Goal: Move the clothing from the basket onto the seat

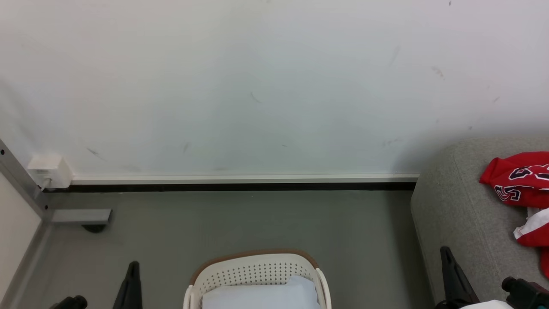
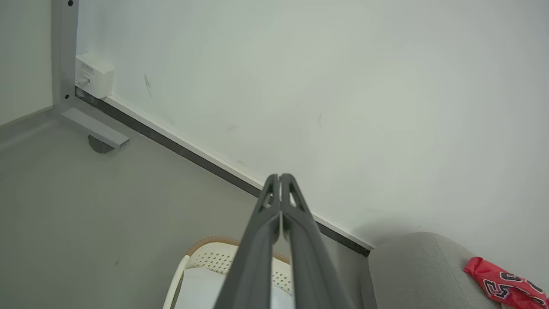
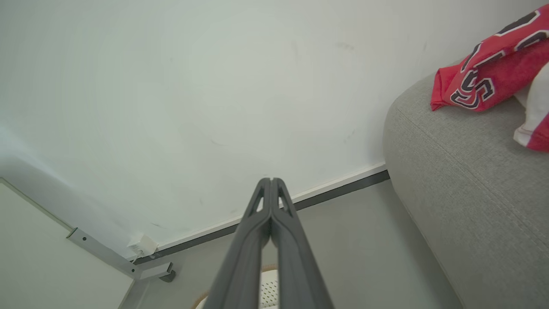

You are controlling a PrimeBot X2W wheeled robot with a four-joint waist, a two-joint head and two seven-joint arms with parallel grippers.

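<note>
Both pinched shut, empty: left gripper (image 2: 279, 177), right gripper (image 3: 271, 180). Clothing (image 1: 521, 180) on seat (image 1: 459, 201); basket (image 1: 257, 262) holds pad (image 1: 261, 296), no red seen. Best bet: peer deeper into basket before any reach.

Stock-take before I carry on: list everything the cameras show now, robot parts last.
jersey clothing: one heap, piece count unclear; red, black-and-white lettering, white trim; on the sofa
sofa: one; grey woven; right, by the wall
laundry basket: one; white perforated, brown rim; floor, bottom centre
pad: one; white; inside the basket
wall box: one; white; low on wall, far left
metal frame: one; grey; left corner, foot on floor
skirting: one; white over black; foot of wall
left claw: one; dark; shut, empty, left of basket
right claw: one; dark; shut, empty, beside sofa
</note>
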